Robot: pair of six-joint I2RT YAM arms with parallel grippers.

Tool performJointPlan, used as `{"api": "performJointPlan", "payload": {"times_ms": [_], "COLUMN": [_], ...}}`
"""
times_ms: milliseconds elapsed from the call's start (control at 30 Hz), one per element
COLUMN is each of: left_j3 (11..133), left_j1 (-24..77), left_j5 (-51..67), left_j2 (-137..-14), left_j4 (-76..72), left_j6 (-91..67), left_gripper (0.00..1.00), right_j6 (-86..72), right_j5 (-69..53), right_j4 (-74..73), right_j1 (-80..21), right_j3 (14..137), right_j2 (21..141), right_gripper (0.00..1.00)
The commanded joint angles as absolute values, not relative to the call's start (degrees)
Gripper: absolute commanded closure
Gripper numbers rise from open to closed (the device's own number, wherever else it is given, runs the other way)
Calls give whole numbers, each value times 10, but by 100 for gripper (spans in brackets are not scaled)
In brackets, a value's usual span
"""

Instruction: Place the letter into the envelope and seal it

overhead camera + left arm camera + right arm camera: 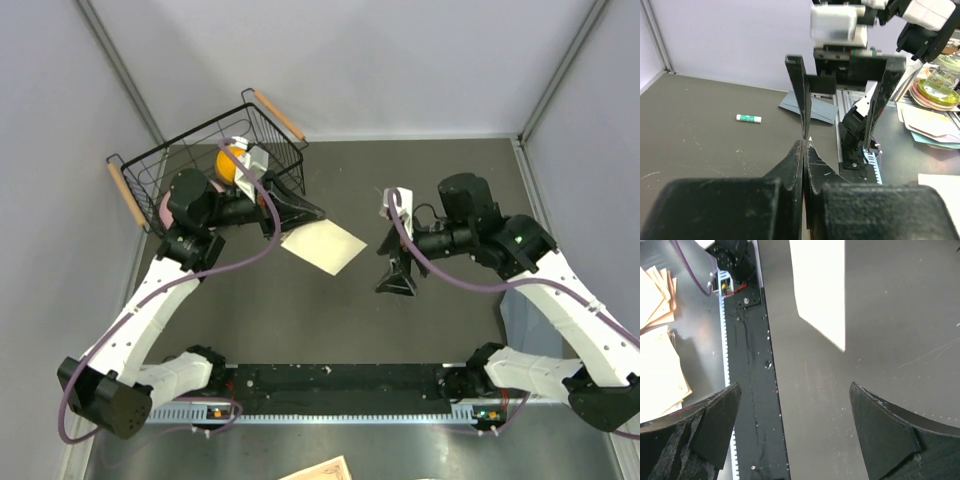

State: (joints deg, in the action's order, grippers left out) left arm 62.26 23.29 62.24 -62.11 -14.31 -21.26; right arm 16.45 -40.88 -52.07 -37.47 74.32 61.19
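Note:
The letter (323, 246), a cream sheet, hangs over the middle of the dark table, and my left gripper (312, 213) is shut on its left corner. From the left wrist the sheet is edge-on, only a thin cream sliver between the closed jaws of the left gripper (805, 142). My right gripper (397, 288) stands open to the right of the letter, apart from it, with nothing between its fingers. In the right wrist view the letter (820, 285) lies ahead of the wide-open right gripper (795, 385). The blue-grey envelope (810, 107) lies flat on the table beyond the right gripper (836, 142).
A wire basket (205, 150) with wooden handles holds an orange object at the back left. A white-and-green glue stick (749, 118) lies on the table. The black rail (747, 390) runs along the near edge. Stacks of cards (657, 365) sit off the table.

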Motion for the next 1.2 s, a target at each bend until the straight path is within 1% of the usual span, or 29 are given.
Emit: {"api": "performJointPlan", "payload": {"times_ms": [0,133,233,333,367,400,433,467,500,533,567,600,633,667,700,733,767,800,833,867,900,933,1000,1033,1100,1133,1167], "left_j3": [652,674,689,713,721,737,743,748,755,755,757,761,761,759,744,729,713,684,673,661,656,645,610,595,542,524,496], "left_j1": [243,279,293,295,296,297,301,302,304,305,304,304,303,300,293,267,250,230,195,181,171,160,159,158,161,163,170], "left_j5": [662,686,683,685,691,692,694,694,692,690,687,678,664,647,623,611,600,584,539,512,492,437,369,357,393,404,413], "left_j2": [-625,-640,-651,-665,-671,-678,-682,-684,-689,-690,-692,-693,-693,-690,-679,-671,-662,-647,-642,-629,-624,-617,-590,-583,-573,-574,-576], "left_j4": [-132,-46,-35,-16,16,31,40,50,62,64,66,70,70,64,40,-37,-87,-127,-172,-172,-171,-170,-147,-152,-233,-265,-318], "left_j6": [-175,-122,-110,-94,-77,-68,-61,-48,-44,-43,-47,-47,-52,-79,-103,-138,-216,-252,-284,-325,-337,-346,-368,-378,-433,-488,-512], "left_gripper": [100,100,100,100,100,100,100,100,100,100,100,100,93,66,54,44,27,16,14,13,9,7,6,6,5,2,1], "right_j6": [158,143,141,144,146,148,149,149,146,142,140,137,122,113,99,51,22,-3,-68,-96,-125,-194,-258,-321,-391,-449,-475], "right_j5": [-435,-445,-468,-470,-471,-470,-474,-475,-475,-476,-477,-476,-463,-456,-454,-459,-469,-483,-501,-509,-518,-539,-549,-555,-549,-544,-537], "right_j4": [-519,-486,-486,-485,-486,-484,-486,-486,-485,-484,-484,-483,-482,-472,-457,-438,-416,-362,-339,-310,-252,-212,-155,-91,-19,42,72], "right_j1": [-370,-373,-387,-403,-410,-411,-411,-414,-413,-415,-414,-415,-415,-412,-398,-386,-367,-348,-314,-300,-287,-263,-245,-231,-217,-213,-208], "right_j3": [823,855,877,882,880,878,876,876,877,881,882,885,888,889,886,872,862,852,833,824,813,789,768,747,720,696,685], "right_j2": [639,671,699,711,713,715,720,722,723,725,728,729,728,724,721,716,711,700,694,688,677,672,666,662,657,654,654], "right_gripper": [10,11,17,28,37,43,51,64,67,73,93,100,100,100,100,100,100,100,100,100,100,100,100,100,100,100,100]}}
